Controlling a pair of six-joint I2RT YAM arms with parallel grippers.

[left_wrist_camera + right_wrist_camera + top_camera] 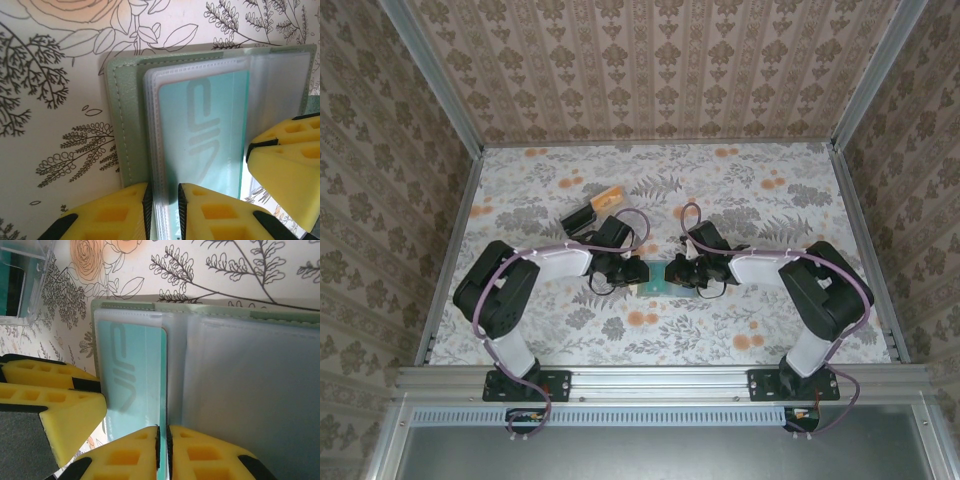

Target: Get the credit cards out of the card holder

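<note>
A floral-print counter (770,320) is boxed in by damask-papered walls (650,70). Near its middle, slightly toward the near edge, the grey-green card holder (125,115) lies open with its clear sleeves fanned up. A teal credit card (200,130) sits in one sleeve. The left hand (164,210) pinches a bundle of sleeves, and the right hand (162,450) is pressed nearly together on the edge of that card. A black-and-orange block (595,210) lies farther back, left of centre. A clear plastic box (20,285) with something teal inside stands near the holder.

Bright even light, faint shadows, sharp focus
</note>
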